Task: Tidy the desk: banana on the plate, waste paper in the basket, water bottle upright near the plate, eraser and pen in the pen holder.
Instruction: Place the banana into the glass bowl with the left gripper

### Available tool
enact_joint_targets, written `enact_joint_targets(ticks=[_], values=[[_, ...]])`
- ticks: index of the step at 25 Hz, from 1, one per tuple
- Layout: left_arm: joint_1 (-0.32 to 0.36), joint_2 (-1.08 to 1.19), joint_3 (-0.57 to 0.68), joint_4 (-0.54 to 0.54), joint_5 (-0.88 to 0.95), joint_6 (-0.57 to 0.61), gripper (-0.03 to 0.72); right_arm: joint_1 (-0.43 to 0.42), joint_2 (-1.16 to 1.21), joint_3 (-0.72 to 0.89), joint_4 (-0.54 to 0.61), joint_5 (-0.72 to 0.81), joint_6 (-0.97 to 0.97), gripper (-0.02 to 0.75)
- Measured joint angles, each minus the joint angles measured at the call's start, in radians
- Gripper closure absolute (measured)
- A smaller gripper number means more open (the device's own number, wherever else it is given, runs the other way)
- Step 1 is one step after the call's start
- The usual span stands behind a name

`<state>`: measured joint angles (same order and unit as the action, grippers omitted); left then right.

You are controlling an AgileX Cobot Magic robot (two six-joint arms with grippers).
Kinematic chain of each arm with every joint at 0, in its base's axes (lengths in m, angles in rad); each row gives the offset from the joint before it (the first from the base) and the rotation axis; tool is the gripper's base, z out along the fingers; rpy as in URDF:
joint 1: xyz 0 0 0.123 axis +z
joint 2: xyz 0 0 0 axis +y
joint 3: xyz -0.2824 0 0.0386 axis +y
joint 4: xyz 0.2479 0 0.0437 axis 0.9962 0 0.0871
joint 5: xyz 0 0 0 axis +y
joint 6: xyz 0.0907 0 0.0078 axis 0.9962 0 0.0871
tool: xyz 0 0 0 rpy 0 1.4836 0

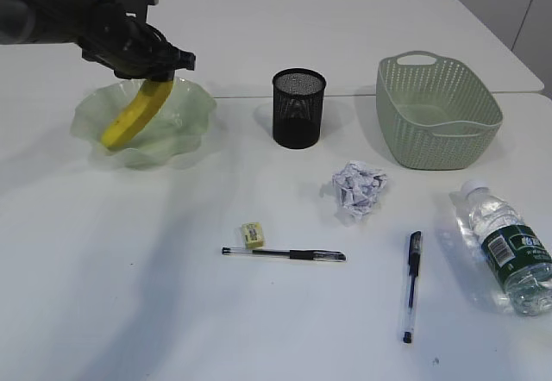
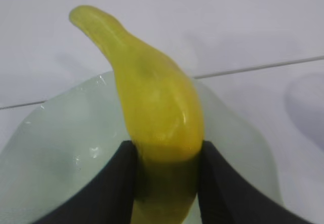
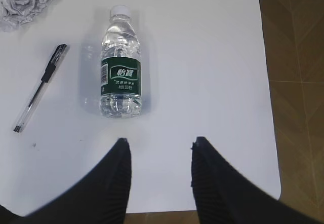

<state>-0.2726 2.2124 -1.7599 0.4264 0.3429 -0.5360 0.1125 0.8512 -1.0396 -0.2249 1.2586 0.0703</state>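
Banana [image 1: 138, 114] hangs over the pale green wavy plate [image 1: 194, 105] in the exterior view, its long axis slanting from upper right, where the left gripper [image 1: 159, 72] clamps its upper end, down to lower left, the free tip low over the plate's left half; whether that tip touches the plate cannot be told. Black mesh pen holder [image 1: 298, 108] stands upright to the right of the plate, the green basket [image 1: 435, 109] further right. Crumpled waste paper [image 1: 358, 189] lies in front of the basket. Yellow eraser [image 1: 252, 234] lies just beside a pen [image 1: 283, 254] running left-right; a second pen [image 1: 411, 286] runs near-far. Water bottle [image 1: 506, 245] lies on its side at far right, cap pointing away toward the basket. Left wrist view: banana [image 2: 157, 112] is held between both black fingers [image 2: 106, 188], pointing up and away, the plate [image 2: 61, 148] beneath. Right wrist view: right gripper [image 3: 159, 176] hovers with jaws apart, holding nothing, above the table near the bottle [image 3: 120, 77], whose cap points away from it; one pen [image 3: 40, 87] lies left of the bottle, the waste paper [image 3: 23, 1] at the top left corner.
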Motion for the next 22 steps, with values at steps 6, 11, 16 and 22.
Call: enact_joint_targets(ticks=[6, 11, 16, 22], values=[[0.0, 0.018, 0.0, 0.0, 0.005, 0.0, 0.457, 0.0, 0.0, 0.0, 0.0, 0.0, 0.001, 0.433], [0.0, 0.018, 0.0, 0.0, -0.014, 0.0, 0.453, 0.0, 0.0, 0.0, -0.004, 0.0, 0.001, 0.433], [0.0, 0.02, 0.0, 0.0, -0.041, 0.0, 0.439, 0.0, 0.0, 0.0, -0.004, 0.0, 0.001, 0.433], [0.0, 0.035, -0.001, 0.0, -0.045, 0.0, 0.43, 0.0, 0.0, 0.0, -0.014, 0.0, 0.001, 0.433]])
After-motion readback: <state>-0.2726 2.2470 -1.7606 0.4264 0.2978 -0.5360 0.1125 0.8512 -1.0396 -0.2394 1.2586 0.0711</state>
